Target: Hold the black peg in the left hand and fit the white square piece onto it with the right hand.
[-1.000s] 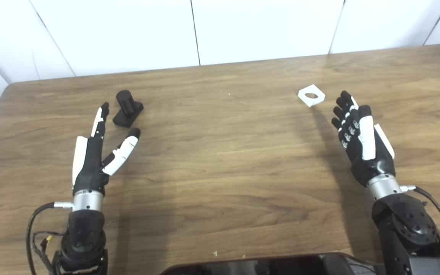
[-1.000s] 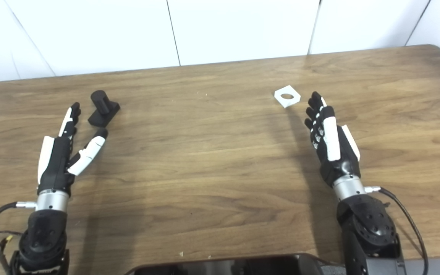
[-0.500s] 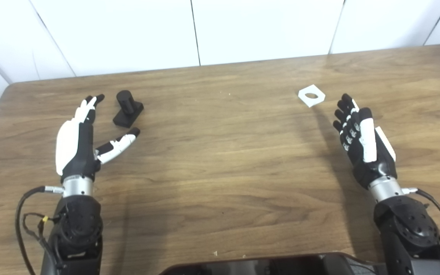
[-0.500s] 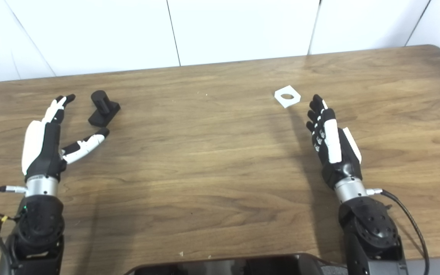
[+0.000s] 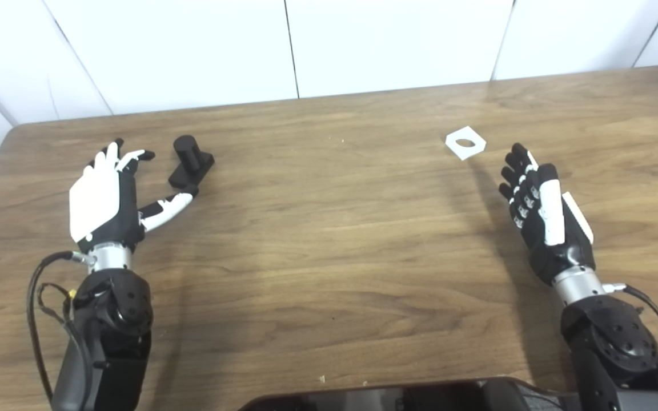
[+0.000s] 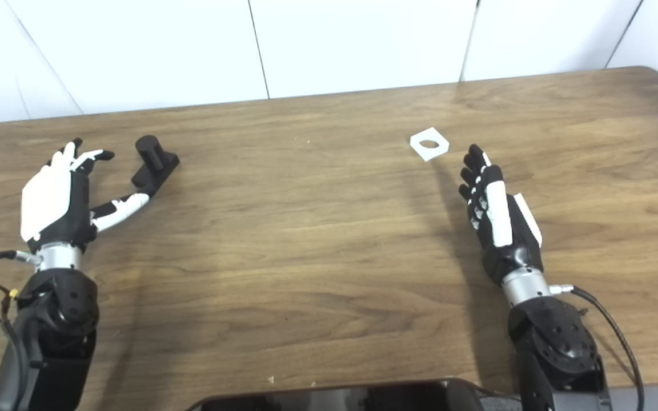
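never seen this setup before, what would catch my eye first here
First, the two black-and-white robot hands over the wooden table: the left hand open at the left, its fingers spread beside the black peg, and the right hand open at the right. Next, the white square piece, lying flat just beyond the right hand, untouched.

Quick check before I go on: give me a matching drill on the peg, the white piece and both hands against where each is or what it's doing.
1. peg
2. white piece
3. left robot hand
4. right robot hand

a. open, near side of the white piece
b. lying flat, far right
c. open, thumb tip at the peg's base
d. standing on its base, far left

Pairs: 1-d, 2-b, 3-c, 4-a
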Robot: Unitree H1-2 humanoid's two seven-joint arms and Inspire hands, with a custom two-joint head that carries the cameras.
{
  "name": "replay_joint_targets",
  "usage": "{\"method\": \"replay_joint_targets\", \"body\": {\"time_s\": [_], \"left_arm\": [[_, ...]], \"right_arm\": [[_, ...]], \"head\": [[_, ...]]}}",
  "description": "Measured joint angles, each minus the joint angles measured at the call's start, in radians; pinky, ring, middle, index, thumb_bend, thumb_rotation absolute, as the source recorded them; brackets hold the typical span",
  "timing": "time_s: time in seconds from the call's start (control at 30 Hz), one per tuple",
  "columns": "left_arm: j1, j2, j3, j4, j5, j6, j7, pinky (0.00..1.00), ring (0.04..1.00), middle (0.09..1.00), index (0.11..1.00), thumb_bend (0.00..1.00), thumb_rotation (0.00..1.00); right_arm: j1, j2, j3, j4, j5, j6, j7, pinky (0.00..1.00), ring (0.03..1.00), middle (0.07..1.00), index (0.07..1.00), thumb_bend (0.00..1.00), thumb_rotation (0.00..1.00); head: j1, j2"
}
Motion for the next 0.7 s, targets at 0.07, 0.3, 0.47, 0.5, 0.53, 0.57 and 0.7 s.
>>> {"method": "replay_joint_targets", "body": {"time_s": [0.07, 0.3, 0.47, 0.5, 0.53, 0.57, 0.7], "left_arm": [[-0.01, 0.0, -0.007, 0.011, 0.006, 0.014, -0.007, 1.0, 1.0, 1.0, 0.791, 0.76, 0.57], [-0.064, 0.014, -0.034, 0.099, 0.021, 0.024, -0.005, 1.0, 1.0, 1.0, 0.785, 0.78, 0.58], [-0.104, 0.02, -0.052, 0.153, 0.033, 0.028, -0.004, 1.0, 1.0, 1.0, 0.779, 0.8, 0.6], [-0.108, 0.021, -0.054, 0.159, 0.034, 0.028, -0.004, 1.0, 1.0, 1.0, 0.778, 0.81, 0.62], [-0.115, 0.022, -0.059, 0.171, 0.036, 0.028, -0.004, 1.0, 1.0, 1.0, 0.778, 0.81, 0.64], [-0.12, 0.025, -0.064, 0.186, 0.036, 0.028, -0.005, 1.0, 1.0, 1.0, 0.775, 0.82, 0.65], [-0.134, 0.027, -0.07, 0.215, 0.036, 0.029, -0.005, 1.0, 1.0, 1.0, 0.773, 0.84, 0.67]], "right_arm": [[0.0, 0.0, 0.0, 0.009, 0.0, 0.0, 0.001, 1.0, 1.0, 1.0, 1.0, 0.65, 1.0], [0.002, -0.001, -0.002, 0.017, 0.0, -0.001, 0.006, 1.0, 1.0, 1.0, 1.0, 0.64, 1.0], [0.003, -0.008, -0.003, 0.017, 0.002, -0.001, 0.013, 1.0, 1.0, 1.0, 1.0, 0.65, 1.0], [0.003, -0.01, -0.003, 0.017, 0.002, -0.001, 0.013, 1.0, 1.0, 1.0, 1.0, 0.64, 1.0], [0.003, -0.013, -0.003, 0.017, 0.002, -0.001, 0.013, 1.0, 1.0, 1.0, 1.0, 0.64, 1.0], [0.003, -0.016, -0.004, 0.017, 0.002, -0.001, 0.014, 1.0, 1.0, 1.0, 1.0, 0.65, 1.0], [0.004, -0.017, -0.003, 0.018, 0.002, -0.001, 0.014, 1.0, 1.0, 1.0, 1.0, 0.64, 1.0]], "head": [[0.002, -0.003], [0.005, -0.008], [0.003, -0.011], [0.003, -0.011], [0.003, -0.011], [0.002, -0.014], [0.002, -0.015]]}}
